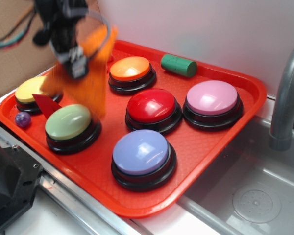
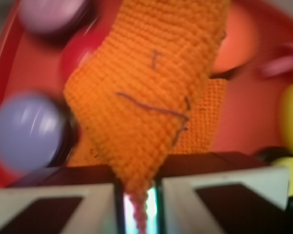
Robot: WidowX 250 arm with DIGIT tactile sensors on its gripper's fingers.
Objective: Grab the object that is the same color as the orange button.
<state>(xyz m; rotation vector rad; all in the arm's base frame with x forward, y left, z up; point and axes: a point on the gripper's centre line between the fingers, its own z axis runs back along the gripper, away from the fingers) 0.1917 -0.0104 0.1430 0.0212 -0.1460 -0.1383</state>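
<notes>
The orange cloth (image 1: 85, 85) hangs in the air above the left part of the red tray (image 1: 210, 142), blurred by motion. My gripper (image 1: 74, 61) is shut on a fold near its middle. In the wrist view the cloth (image 2: 146, 97) fills the middle, pinched between the two pads, with my gripper (image 2: 136, 195) closed round a narrow fold of it. The orange button (image 1: 131, 69) sits on its black base at the back of the tray, just right of the hanging cloth, and shows as a blur (image 2: 237, 46) behind the cloth in the wrist view.
On the tray stand a green button (image 1: 68, 122), yellow button (image 1: 32, 90), red button (image 1: 152, 106), pink button (image 1: 212, 98) and purple button (image 1: 141, 152). A green cylinder (image 1: 179, 65) lies at the back, and a small purple ball (image 1: 22, 119) and a red triangular piece (image 1: 47, 104) at the left. A sink faucet (image 1: 286, 98) rises at the right.
</notes>
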